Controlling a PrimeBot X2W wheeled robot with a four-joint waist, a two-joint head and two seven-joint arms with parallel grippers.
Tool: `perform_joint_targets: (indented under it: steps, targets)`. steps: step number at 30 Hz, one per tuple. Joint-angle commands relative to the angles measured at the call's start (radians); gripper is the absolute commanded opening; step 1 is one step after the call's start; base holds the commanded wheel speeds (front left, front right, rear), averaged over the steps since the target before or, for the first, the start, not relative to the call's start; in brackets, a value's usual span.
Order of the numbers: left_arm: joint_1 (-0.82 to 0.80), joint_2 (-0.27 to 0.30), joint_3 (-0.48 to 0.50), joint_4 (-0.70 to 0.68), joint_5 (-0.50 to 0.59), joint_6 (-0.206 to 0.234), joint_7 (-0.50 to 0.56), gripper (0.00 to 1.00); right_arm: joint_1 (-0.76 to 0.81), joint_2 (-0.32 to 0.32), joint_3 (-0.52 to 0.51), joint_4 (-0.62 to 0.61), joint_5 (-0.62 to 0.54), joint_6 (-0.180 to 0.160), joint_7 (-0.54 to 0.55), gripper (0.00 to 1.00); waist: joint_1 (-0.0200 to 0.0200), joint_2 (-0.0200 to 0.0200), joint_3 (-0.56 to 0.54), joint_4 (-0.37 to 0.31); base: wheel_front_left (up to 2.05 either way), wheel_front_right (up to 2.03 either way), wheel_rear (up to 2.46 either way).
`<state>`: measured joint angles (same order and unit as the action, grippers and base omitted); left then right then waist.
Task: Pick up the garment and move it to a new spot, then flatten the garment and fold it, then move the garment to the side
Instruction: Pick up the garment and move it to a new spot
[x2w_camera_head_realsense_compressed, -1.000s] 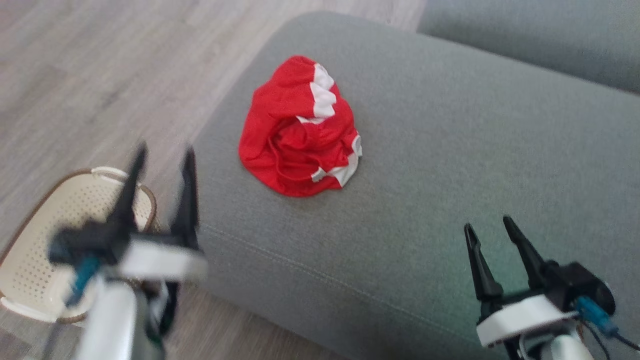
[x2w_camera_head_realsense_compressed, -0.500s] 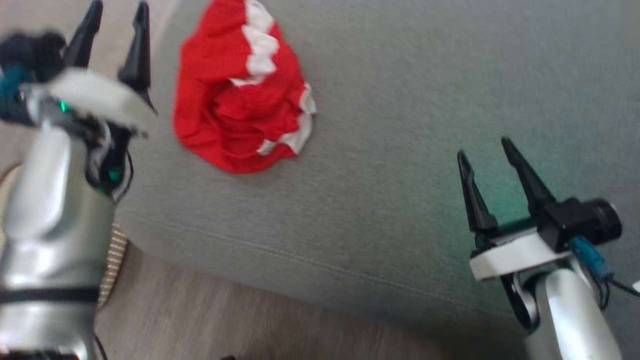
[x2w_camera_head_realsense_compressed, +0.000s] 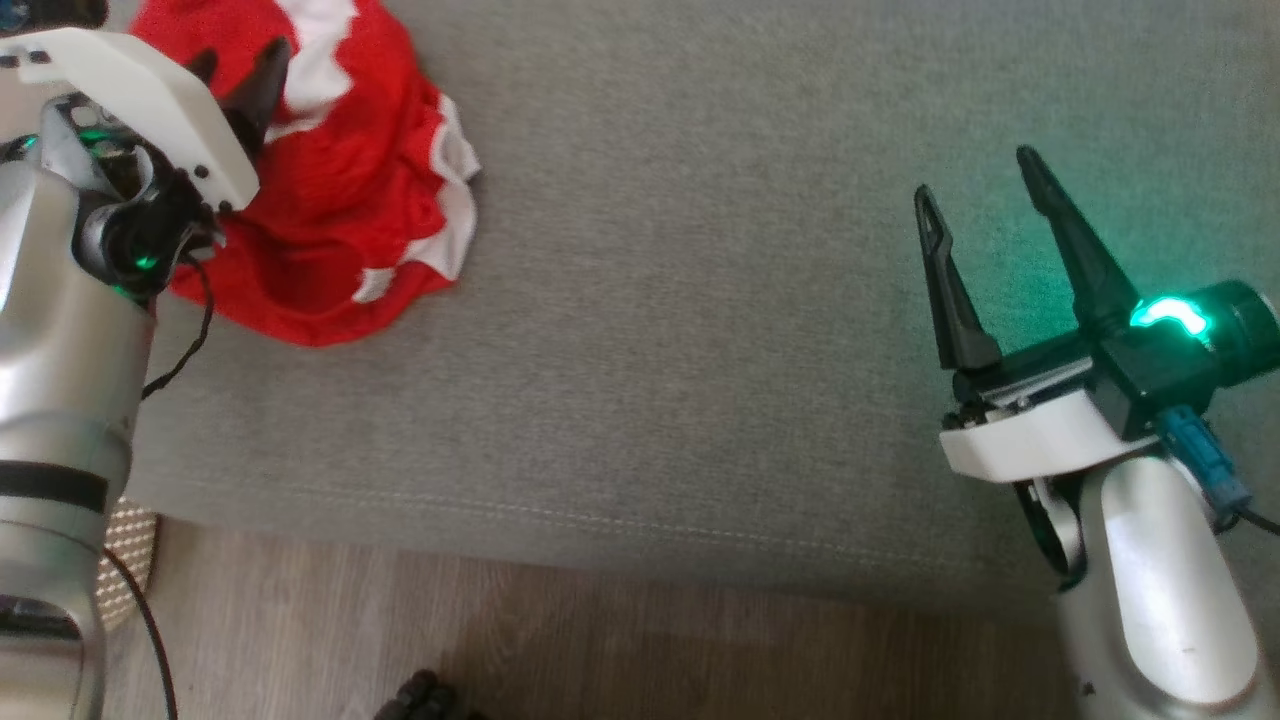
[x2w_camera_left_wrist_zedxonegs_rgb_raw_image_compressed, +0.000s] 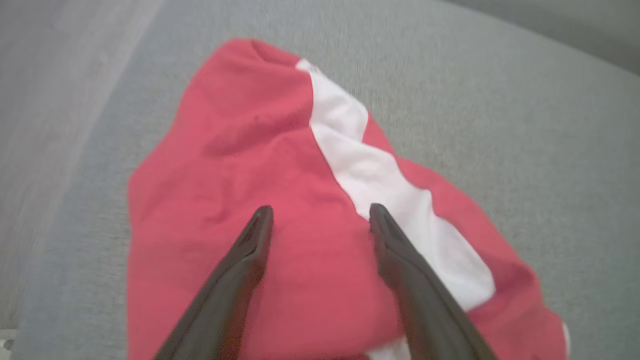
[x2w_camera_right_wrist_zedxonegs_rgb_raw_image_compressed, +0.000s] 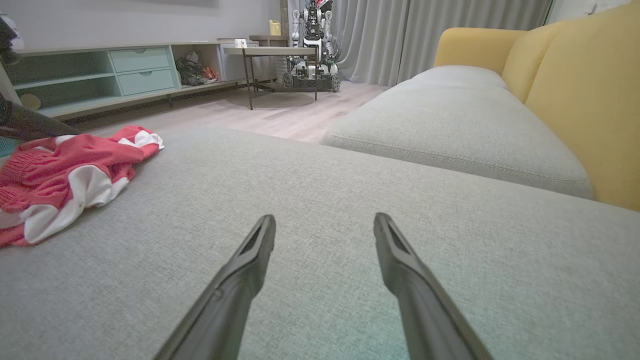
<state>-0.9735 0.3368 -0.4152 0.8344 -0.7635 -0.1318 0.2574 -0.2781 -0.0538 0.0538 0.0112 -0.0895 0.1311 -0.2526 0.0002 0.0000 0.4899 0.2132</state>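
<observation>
The garment (x2w_camera_head_realsense_compressed: 340, 190) is a crumpled red cloth with white bands, lying in a heap on the grey sofa cushion (x2w_camera_head_realsense_compressed: 700, 330) at the upper left of the head view. My left gripper (x2w_camera_head_realsense_compressed: 235, 65) hovers right over the heap, open, its fingers spread above the red fabric (x2w_camera_left_wrist_zedxonegs_rgb_raw_image_compressed: 280, 165) with nothing between them. My right gripper (x2w_camera_head_realsense_compressed: 980, 185) stands open over bare cushion at the right, well apart from the garment (x2w_camera_right_wrist_zedxonegs_rgb_raw_image_compressed: 65, 175), which lies far to its left.
The cushion's front edge (x2w_camera_head_realsense_compressed: 600, 520) runs along the bottom, with wood floor (x2w_camera_head_realsense_compressed: 600, 640) below it. A perforated basket's rim (x2w_camera_head_realsense_compressed: 125, 560) shows at the lower left. A second grey cushion (x2w_camera_right_wrist_zedxonegs_rgb_raw_image_compressed: 450, 120) and a yellow backrest (x2w_camera_right_wrist_zedxonegs_rgb_raw_image_compressed: 590, 90) lie beyond; shelves and a table stand across the room.
The head camera has tilted down and shifted. My left arm has swung from beside the basket down over the garment. The right gripper has stayed open over the cushion.
</observation>
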Motion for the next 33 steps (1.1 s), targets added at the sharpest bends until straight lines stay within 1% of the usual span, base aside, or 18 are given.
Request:
perform_joint_targets:
  steps: [1,4,11,12,13,14,16,19,20,24,25,29,33]
  targets:
    - [-0.051,0.078,0.0,-0.013,-0.032,0.001,0.039,1.0,-0.021,0.004,0.028,-0.045,-0.009,0.0,-0.009,1.0,-0.0002,0.0,0.052,-0.038,0.0,0.0,0.0]
    - [-0.054,0.093,-0.049,0.007,-0.073,0.001,0.089,1.0,-0.037,0.004,0.028,-0.058,-0.012,0.0,-0.009,1.0,-0.0002,0.0,0.075,-0.049,0.0,0.0,0.0]
    - [-0.045,0.104,-0.119,0.065,-0.13,0.001,0.086,1.0,-0.054,0.004,0.028,-0.075,-0.001,0.0,-0.009,1.0,-0.0002,0.0,0.108,-0.071,0.0,0.0,0.0]
    - [-0.042,0.105,-0.132,0.066,-0.136,0.001,0.084,0.89,-0.055,0.004,0.027,-0.076,-0.001,0.0,-0.009,1.0,-0.0002,0.0,0.11,-0.072,0.0,0.0,0.0]
    - [-0.039,0.107,-0.144,0.067,-0.143,0.001,0.078,0.35,-0.055,0.004,0.025,-0.075,0.0,0.0,-0.009,1.0,-0.0002,0.0,0.11,-0.073,0.0,0.0,0.0]
    - [-0.038,0.109,-0.156,0.067,-0.147,0.001,0.069,0.0,-0.056,0.004,0.023,-0.075,0.001,0.0,-0.009,1.0,-0.0002,0.0,0.109,-0.074,0.0,0.0,0.0]
    - [-0.039,0.116,-0.177,0.059,-0.151,0.001,0.026,0.0,-0.057,0.004,0.021,-0.071,0.005,0.0,-0.009,1.0,-0.0002,0.0,0.104,-0.075,0.0,0.0,0.0]
    - [-0.049,0.144,-0.213,0.033,-0.136,0.001,-0.092,0.0,-0.06,0.004,0.025,-0.069,0.017,0.0,-0.009,1.0,-0.0002,0.0,0.087,-0.079,0.0,0.0,0.0]
    - [-0.049,0.144,-0.213,0.033,-0.136,0.001,-0.092,0.0,-0.06,0.004,0.025,-0.069,0.017,0.0,-0.009,1.0,-0.0002,0.0,0.087,-0.079,0.0,0.0,0.0]
    - [-0.063,0.18,-0.267,-0.015,-0.12,0.001,-0.237,0.0,-0.063,0.004,0.023,-0.074,0.037,0.0,-0.009,1.0,-0.0002,0.0,0.045,-0.089,0.0,0.0,0.0]
    - [-0.069,0.203,-0.302,-0.046,-0.106,0.001,-0.304,0.0,-0.058,0.004,0.02,-0.077,0.05,0.0,-0.009,1.0,-0.0002,0.0,0.016,-0.098,0.0,0.0,0.0]
    - [-0.09,0.252,-0.372,-0.089,-0.043,0.001,-0.433,0.0,-0.045,0.004,0.009,-0.09,0.082,0.0,-0.009,1.0,-0.0002,0.0,-0.043,-0.13,0.0,0.0,0.0]
    - [-0.11,0.277,-0.435,-0.156,0.02,0.001,-0.494,0.0,-0.026,0.004,-0.008,-0.107,0.117,0.0,-0.009,1.0,-0.0002,0.0,-0.103,-0.177,0.0,0.0,0.0]
